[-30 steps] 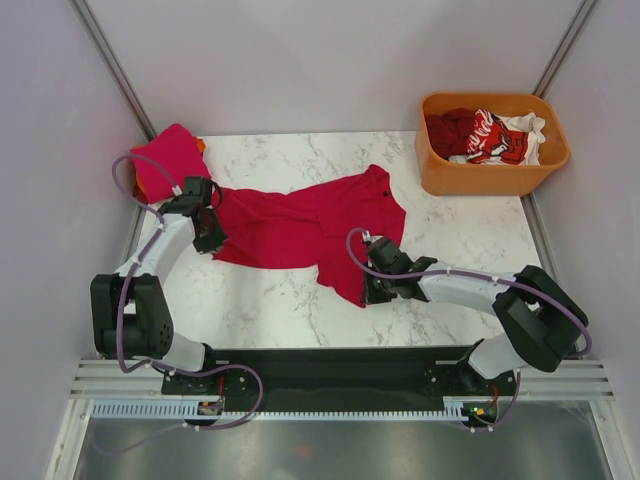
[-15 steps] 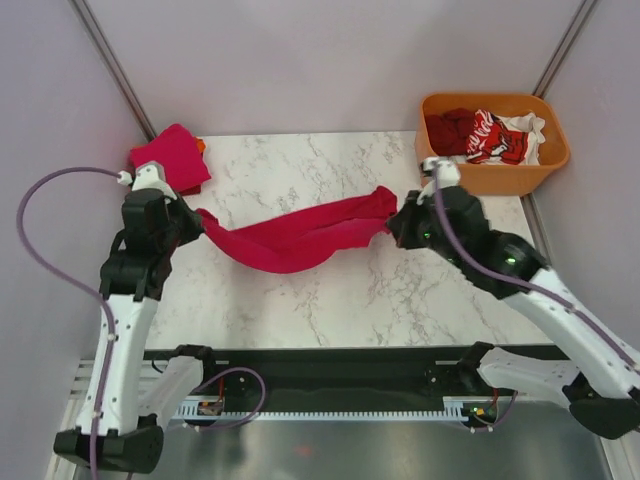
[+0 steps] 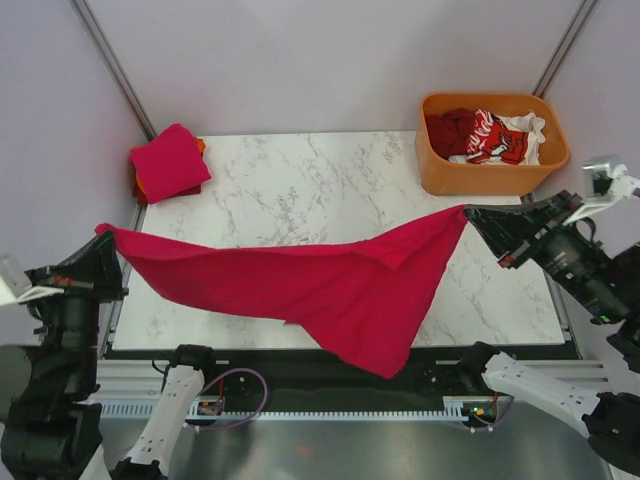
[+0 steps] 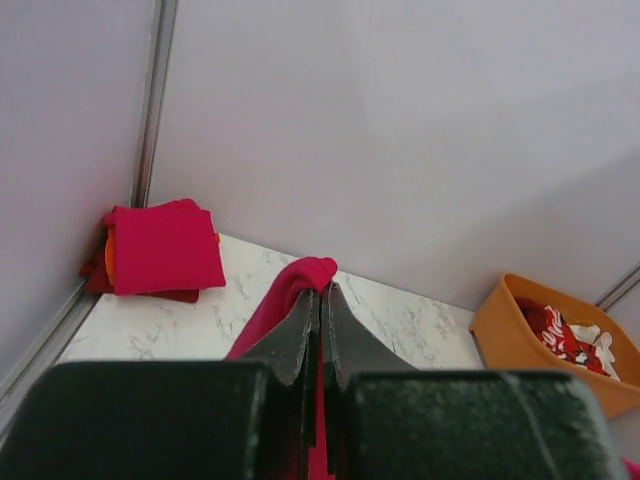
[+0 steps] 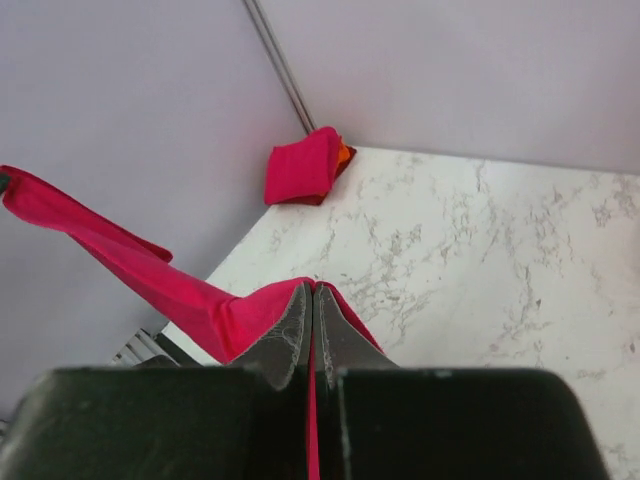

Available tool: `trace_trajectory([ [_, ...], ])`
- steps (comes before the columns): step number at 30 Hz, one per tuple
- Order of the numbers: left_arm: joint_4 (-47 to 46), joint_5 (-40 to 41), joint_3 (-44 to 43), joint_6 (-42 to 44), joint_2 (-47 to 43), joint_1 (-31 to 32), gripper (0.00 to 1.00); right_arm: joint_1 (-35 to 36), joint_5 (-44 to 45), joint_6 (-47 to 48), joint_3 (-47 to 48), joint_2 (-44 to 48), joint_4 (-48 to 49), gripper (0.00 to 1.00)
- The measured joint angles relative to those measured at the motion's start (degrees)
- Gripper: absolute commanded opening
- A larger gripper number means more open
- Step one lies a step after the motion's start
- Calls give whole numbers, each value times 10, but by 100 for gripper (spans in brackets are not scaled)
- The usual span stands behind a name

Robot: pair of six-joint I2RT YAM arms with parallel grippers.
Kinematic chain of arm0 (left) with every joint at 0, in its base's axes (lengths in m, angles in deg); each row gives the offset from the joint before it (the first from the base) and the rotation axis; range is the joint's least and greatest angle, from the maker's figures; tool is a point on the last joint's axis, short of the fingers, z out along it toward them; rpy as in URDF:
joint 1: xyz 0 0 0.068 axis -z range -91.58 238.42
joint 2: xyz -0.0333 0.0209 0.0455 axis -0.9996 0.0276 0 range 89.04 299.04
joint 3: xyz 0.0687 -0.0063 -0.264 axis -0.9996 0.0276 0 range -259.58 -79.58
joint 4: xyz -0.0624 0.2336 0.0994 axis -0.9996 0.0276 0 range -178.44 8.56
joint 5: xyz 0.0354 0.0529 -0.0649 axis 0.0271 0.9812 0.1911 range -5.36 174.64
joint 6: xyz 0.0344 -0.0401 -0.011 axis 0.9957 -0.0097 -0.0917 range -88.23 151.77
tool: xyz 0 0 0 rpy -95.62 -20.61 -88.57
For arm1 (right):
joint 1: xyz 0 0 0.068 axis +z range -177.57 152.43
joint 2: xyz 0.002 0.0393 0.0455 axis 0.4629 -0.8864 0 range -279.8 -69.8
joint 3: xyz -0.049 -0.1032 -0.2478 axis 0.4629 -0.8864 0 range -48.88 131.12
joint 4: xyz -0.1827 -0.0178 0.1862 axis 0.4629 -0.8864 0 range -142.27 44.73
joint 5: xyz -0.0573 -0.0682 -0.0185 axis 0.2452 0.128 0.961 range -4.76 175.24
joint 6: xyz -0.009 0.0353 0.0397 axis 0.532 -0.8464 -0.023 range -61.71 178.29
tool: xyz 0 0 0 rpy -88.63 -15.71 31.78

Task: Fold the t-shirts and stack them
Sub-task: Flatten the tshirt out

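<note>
Crimson t-shirt (image 3: pixel 345 288) now aloft, gripped by left and right jaws; folded stack (image 3: pixel 168 162), orange tub (image 3: pixel 470 178) beyond.

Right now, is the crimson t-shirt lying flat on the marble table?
No, the crimson cloth t-shirt hangs stretched between the left pincer and right pincer.

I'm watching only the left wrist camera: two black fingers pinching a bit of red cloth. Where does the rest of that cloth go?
Observer: The top view shows the crimson t-shirt stretched wide across the near side of the table, from the left fingers towards the other arm.
Operator: So the other arm holds it too?
Observer: Yes. The right wrist view shows the right fingers closed on the opposite end.
Operator: Is it pulled flat?
Observer: No. Its far edge runs nearly straight, but the middle droops into a loose point toward the table's near edge.
</note>
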Motion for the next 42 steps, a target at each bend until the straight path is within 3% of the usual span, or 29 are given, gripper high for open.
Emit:
trace_trajectory([
  [11, 0, 7, -30, 6, -83, 4, 2, -33, -116, 72, 90, 76, 84, 0],
  [18, -1, -34, -116, 6, -81, 7, 2, -80, -193, 85, 170, 70, 111, 0],
  [28, -4, -52, -134, 6, -43, 8, 2, -86, -173, 97, 180, 46, 132, 0],
  [34, -25, -48, -61, 6, 82, 7, 2, -86, -63, 117, 150, -85, 139, 0],
  [39, -70, -31, 57, 6, 329, 4, 2, -92, 50, 138, 130, -330, 158, 0],
  [42, -79, -27, 72, 6, 516, -6, 6, -113, 72, 138, 131, -497, 177, 0],
])
